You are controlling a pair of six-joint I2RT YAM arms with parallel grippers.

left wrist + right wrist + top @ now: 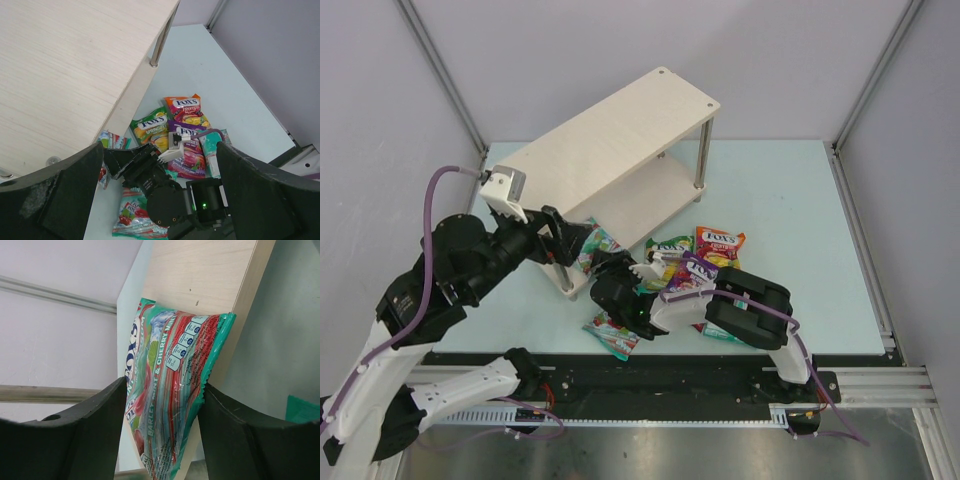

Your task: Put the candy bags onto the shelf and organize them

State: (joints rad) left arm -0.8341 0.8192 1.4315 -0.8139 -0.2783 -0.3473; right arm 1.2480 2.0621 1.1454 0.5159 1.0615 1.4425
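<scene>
open: table (790, 210) right of shelf (610, 140) | blocked: shelf's near end, by left claw (570, 238), right claw (618, 272), candy bags (705, 250)

Black-and-white left arm (460, 265) and right arm (750, 305) trail apparently purple cables (430, 200).

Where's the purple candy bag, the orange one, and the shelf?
purple candy bag (192, 155), left wrist view, on its fruit picture.
red-orange candy bag (185, 109), left wrist view, just under its logo.
shelf (620, 135), top external view, middle of its top board.
</scene>
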